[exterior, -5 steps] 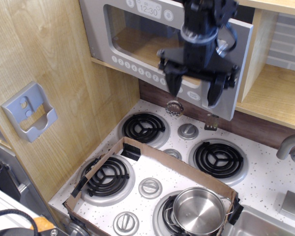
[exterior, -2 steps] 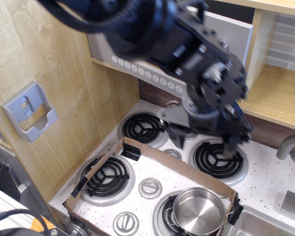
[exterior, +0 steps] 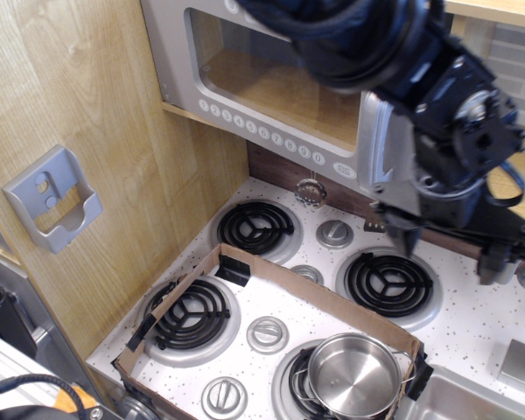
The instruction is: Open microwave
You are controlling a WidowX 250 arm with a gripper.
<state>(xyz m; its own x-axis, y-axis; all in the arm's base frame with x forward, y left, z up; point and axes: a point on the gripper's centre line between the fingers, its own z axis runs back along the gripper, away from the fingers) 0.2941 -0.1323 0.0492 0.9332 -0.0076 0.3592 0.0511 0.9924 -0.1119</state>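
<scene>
High oblique view over stovetop

White speckled stovetop carries four black coil burners with round silver knobs between them. Steel pot stands upright on the front right burner. Open cardboard frame lies across the front half of the stove. Grey wall holder is fixed to the wooden side panel at left

I see grey microwave w/ tinted window, white black-speckled worktop, black burners, silver pot, brown cardboard at 6 o'clock.
</scene>
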